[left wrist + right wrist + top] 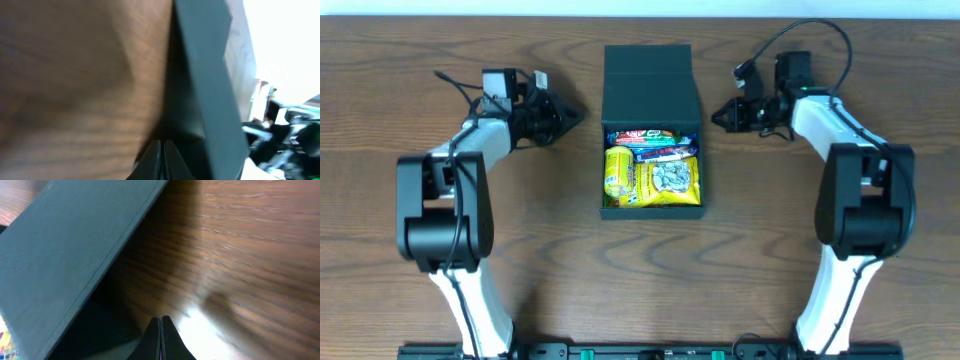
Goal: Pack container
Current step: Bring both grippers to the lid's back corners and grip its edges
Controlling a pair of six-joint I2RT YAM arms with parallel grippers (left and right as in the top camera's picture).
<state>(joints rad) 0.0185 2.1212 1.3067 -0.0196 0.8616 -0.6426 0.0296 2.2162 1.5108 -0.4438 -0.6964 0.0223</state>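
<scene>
The dark teal container (651,205) sits at the table's middle with its hinged lid (648,85) flipped open toward the back. Yellow and red snack packets (655,175) fill it. My left gripper (578,119) is shut and empty, just left of the lid; the lid's side shows in the left wrist view (210,75) beyond the fingers (162,150). My right gripper (717,115) is shut and empty, just right of the lid; the lid shows in the right wrist view (65,245) to the left of the fingers (161,327).
The wooden table (420,280) spreads around the box. Both arm bases stand at the front edge. Cables (810,35) loop above the right arm at the back.
</scene>
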